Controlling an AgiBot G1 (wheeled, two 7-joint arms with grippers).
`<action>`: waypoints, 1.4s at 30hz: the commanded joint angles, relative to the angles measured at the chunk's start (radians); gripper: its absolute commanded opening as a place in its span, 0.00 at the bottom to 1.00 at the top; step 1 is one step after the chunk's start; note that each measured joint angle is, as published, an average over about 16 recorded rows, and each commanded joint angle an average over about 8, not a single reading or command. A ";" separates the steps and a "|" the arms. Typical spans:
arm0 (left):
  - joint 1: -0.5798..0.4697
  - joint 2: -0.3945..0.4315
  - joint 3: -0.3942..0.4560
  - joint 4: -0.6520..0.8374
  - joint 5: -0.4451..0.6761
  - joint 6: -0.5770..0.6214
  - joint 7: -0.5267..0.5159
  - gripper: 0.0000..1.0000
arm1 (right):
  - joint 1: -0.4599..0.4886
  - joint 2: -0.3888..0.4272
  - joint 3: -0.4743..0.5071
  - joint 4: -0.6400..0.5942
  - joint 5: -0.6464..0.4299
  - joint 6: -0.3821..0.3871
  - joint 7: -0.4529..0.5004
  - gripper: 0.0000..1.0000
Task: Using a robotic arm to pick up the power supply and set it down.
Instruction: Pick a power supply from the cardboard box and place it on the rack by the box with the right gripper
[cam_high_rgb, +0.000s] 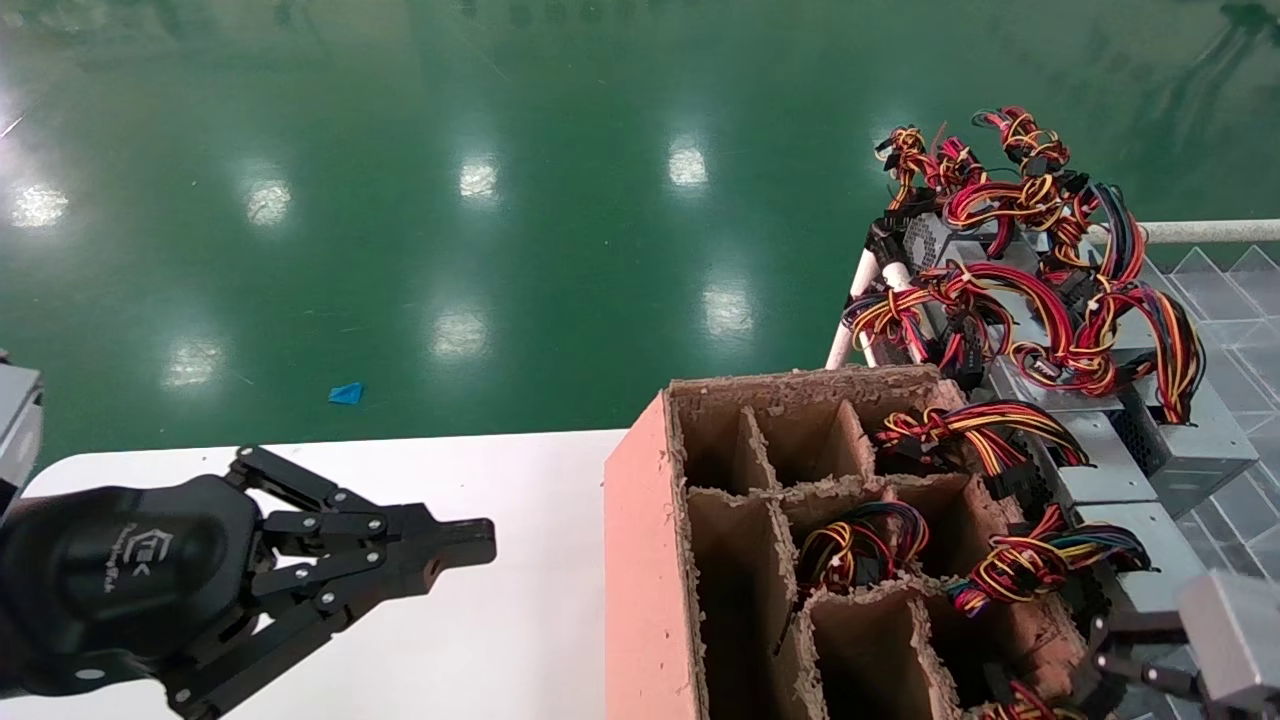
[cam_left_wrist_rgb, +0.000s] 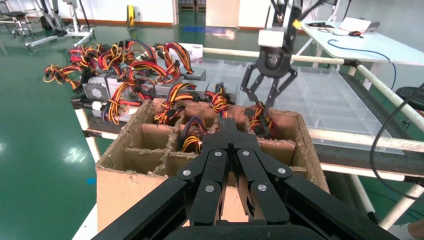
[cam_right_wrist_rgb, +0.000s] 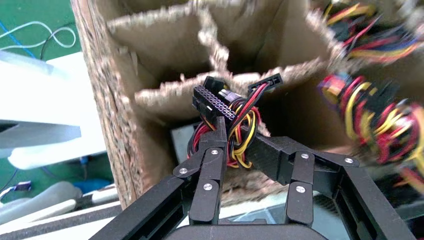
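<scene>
Right tool (cam_high_rgb: 1100, 665) is mostly cut off at the head view's corner, and the power supply (cam_right_wrist_rgb: 182, 140) body sits hidden down in the cardboard box (cam_right_wrist_rgb: 115, 150).

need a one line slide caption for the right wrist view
Right gripper fingers straddle a power supply's wire bundle in a cell of the cardboard divider box.

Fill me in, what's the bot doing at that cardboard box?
The right gripper is down at a near compartment of the divided cardboard box, fingers around the wire bundle of a power supply sitting in it, not lifted. The left gripper hangs shut over the white table, idle. More power supplies lie on the rack beside the box.
</scene>
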 joint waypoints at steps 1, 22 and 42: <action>0.000 0.000 0.000 0.000 0.000 0.000 0.000 0.00 | 0.035 -0.001 -0.022 0.000 0.010 -0.001 0.003 0.00; 0.000 0.000 0.000 0.000 0.000 0.000 0.000 0.00 | 0.665 0.008 -0.208 0.006 0.263 -0.011 0.025 0.00; 0.000 0.000 0.000 0.000 0.000 0.000 0.000 0.00 | 0.924 0.160 -0.154 0.043 0.231 -0.058 0.040 0.00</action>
